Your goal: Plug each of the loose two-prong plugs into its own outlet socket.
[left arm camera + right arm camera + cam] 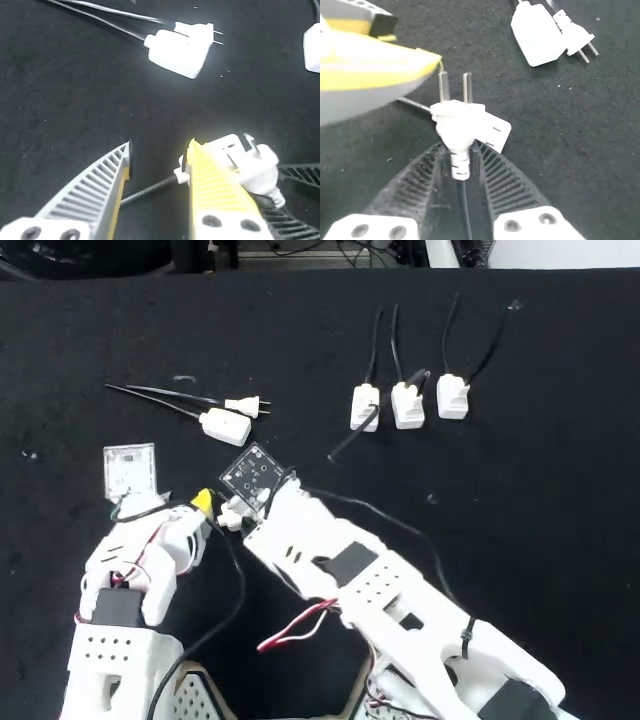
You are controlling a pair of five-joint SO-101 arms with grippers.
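My right gripper [459, 150] is shut on a white two-prong plug [456, 119] at its cord end, prongs pointing away from the wrist. A small white block [495, 132] rests against the plug's side. In the high view this plug [232, 513] is near the table's front left. My left gripper [160, 150] stands open right beside it, its yellow finger [212, 185] near the held plug [252, 162], and a black cord [150, 190] runs between its fingers. Farther back lie a loose white plug [246, 405] and a white outlet socket [225, 426], side by side.
Three white sockets [408, 405] with black cords lie in a row at the back right. Thin black cords [160, 395] trail left from the loose pair. Both arms crowd the front; the black table [540, 520] is bare at the middle right.
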